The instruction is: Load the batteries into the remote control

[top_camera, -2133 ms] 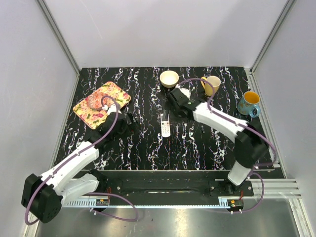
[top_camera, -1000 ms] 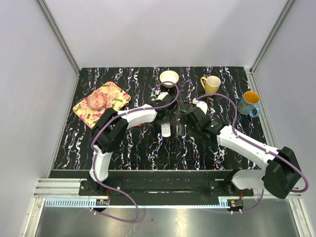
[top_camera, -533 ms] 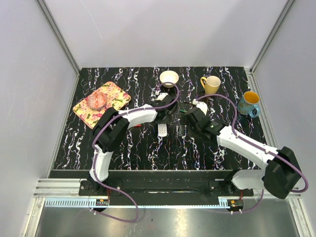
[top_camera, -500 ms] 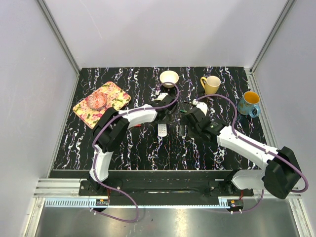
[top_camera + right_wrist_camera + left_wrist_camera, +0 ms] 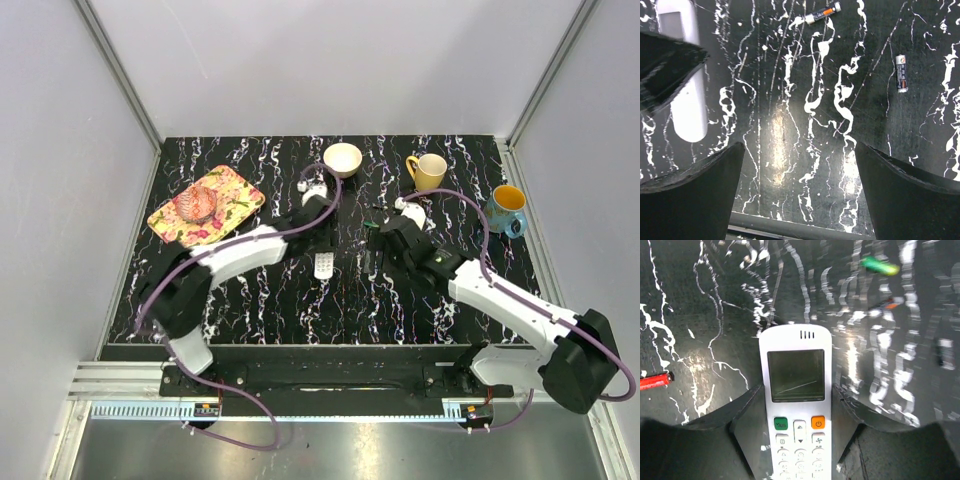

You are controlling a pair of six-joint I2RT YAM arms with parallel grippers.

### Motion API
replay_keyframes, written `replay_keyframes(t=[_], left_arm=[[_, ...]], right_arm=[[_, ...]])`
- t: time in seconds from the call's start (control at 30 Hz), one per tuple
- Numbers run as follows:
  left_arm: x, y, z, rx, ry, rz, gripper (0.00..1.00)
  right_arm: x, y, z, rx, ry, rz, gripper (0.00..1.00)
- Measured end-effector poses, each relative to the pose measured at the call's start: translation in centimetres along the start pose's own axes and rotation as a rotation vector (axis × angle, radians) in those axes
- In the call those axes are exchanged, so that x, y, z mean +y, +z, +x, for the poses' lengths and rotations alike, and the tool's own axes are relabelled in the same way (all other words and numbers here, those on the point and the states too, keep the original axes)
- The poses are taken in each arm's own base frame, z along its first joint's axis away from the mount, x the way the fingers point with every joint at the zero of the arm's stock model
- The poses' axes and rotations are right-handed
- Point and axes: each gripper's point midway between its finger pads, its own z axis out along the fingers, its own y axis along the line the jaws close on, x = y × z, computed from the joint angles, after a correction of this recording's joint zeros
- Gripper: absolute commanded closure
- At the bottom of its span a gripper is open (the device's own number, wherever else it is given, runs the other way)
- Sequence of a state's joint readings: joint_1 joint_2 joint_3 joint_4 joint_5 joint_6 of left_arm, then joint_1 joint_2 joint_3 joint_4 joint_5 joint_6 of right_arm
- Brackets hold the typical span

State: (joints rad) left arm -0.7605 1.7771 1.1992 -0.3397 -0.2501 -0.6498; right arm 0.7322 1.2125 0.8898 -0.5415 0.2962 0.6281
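Note:
The remote control (image 5: 796,390) is white, with a grey screen and a green and an orange button, and lies face up on the black marbled table. My left gripper (image 5: 796,390) is shut on it, one dark finger against each long side. From above, only the remote's near end (image 5: 325,266) shows below that gripper (image 5: 323,243). A green battery (image 5: 880,265) lies blurred on the table beyond the remote. My right gripper (image 5: 799,147) hangs open and empty above bare table, right of the remote (image 5: 685,107). Two small dark cylinders (image 5: 822,13) (image 5: 901,73) lie ahead of it.
A cream bowl (image 5: 343,158), a yellow mug (image 5: 428,170) and a blue mug (image 5: 503,208) stand along the back. A floral tray (image 5: 232,188) sits at the back left. A tiny red piece (image 5: 655,381) lies left of the remote.
My left gripper has shut on the remote and shifted it a little to the left and nearer. The left arm's elbow has swung out left. The right gripper has barely moved.

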Motion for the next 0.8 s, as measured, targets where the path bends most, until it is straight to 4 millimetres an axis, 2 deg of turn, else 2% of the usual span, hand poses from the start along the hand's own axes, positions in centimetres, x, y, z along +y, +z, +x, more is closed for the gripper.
replay_keyframes(t=[0.13,0.2,0.27,0.37,0.43,0.53,0.63,0.8], left_arm=[[-1.6,-5.4,-3.1,-0.131,-0.059,0.184,1.00],[-2.2,-7.6,-4.2,-0.195,-0.100,0.297,1.00],[-2.1,-9.2,-4.7,-0.239,-0.144,0.392,1.00],[-1.0,-10.7,-4.2,-0.270,-0.216,0.518,1.00],[-0.4,-11.5,-3.8,-0.279,-0.258,0.580,1.00],[-0.6,-13.3,-4.0,-0.318,-0.308,0.710,1.00],[-1.1,-15.9,-4.8,-0.376,-0.360,0.848,1.00],[-1.4,-19.5,-6.4,-0.469,-0.425,1.021,1.00]], right_arm=[[1.5,-0.8,-1.0,-0.031,0.017,-0.079,0.02],[3.0,-1.4,-1.5,-0.040,0.029,-0.159,0.00],[5.0,-2.2,-2.0,-0.044,0.039,-0.263,0.01],[8.2,-4.2,-3.1,-0.067,0.059,-0.445,0.00],[9.6,-5.4,-3.5,-0.083,0.075,-0.544,0.00],[11.5,-7.0,-3.6,-0.093,0.096,-0.689,0.00],[12.8,-7.5,-3.1,-0.070,0.113,-0.780,0.01],[14.1,-7.2,-1.7,-0.015,0.150,-0.883,0.00]])
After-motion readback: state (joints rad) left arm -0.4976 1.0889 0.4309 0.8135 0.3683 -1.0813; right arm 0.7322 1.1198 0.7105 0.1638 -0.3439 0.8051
